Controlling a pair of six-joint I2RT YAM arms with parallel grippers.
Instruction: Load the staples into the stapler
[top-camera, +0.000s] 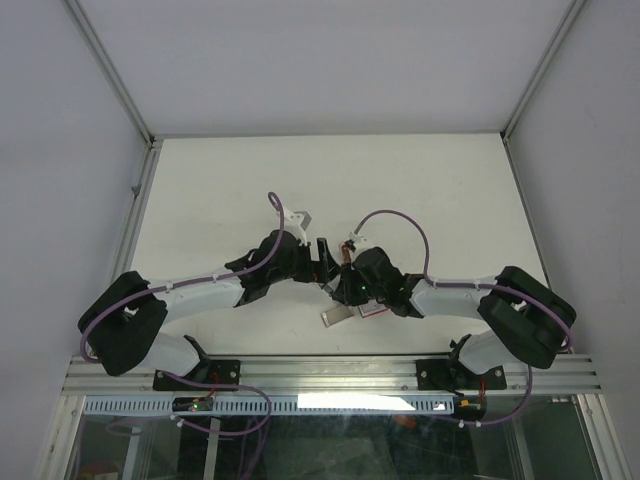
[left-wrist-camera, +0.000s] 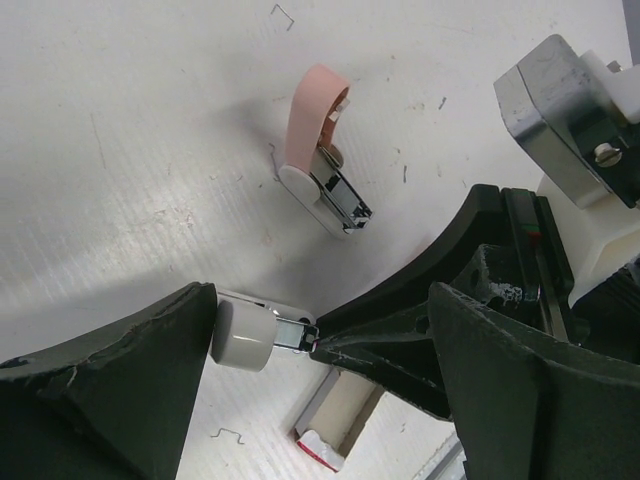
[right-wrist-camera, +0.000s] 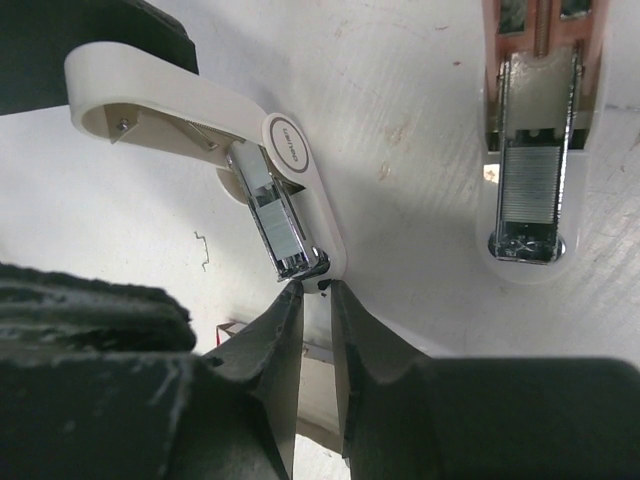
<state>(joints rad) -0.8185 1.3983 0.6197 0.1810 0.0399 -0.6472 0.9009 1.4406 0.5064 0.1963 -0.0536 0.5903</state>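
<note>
The right gripper (right-wrist-camera: 315, 300), jaws nearly closed, pinches at the white stapler's (right-wrist-camera: 290, 170) open tip; whether staples are between them is unclear. The left gripper (left-wrist-camera: 260, 345) stands wide around its butt. A pink stapler (right-wrist-camera: 530, 150) already shows staples (right-wrist-camera: 530, 195). The box (left-wrist-camera: 335, 425) lies toward the table's (top-camera: 230, 180) near edge; ample room beyond.

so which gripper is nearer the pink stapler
Right. The right gripper has the open pink stapler just beside it; the left gripper sits further away.
</note>
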